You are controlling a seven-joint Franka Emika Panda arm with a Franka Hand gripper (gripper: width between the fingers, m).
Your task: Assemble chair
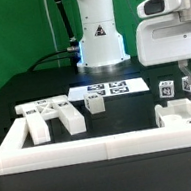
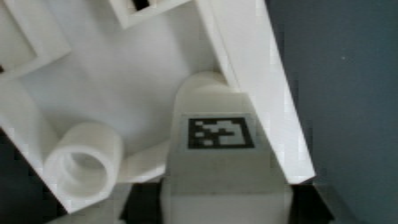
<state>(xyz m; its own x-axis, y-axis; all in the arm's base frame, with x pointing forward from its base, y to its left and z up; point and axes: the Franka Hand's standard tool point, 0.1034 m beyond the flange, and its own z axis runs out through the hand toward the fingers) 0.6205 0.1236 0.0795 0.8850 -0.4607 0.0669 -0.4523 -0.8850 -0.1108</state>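
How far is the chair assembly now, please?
Done: nothing clearly joined; the slab and block lie loose on the exterior view's left. In hand: the hand is shut on a tagged post at that view's right. Left: nearly all the joining, it seems.

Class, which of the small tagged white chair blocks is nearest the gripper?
The tagged post on the exterior view's right, directly under the gripper; its tagged neighbour and the small block by the marker board stand further left.
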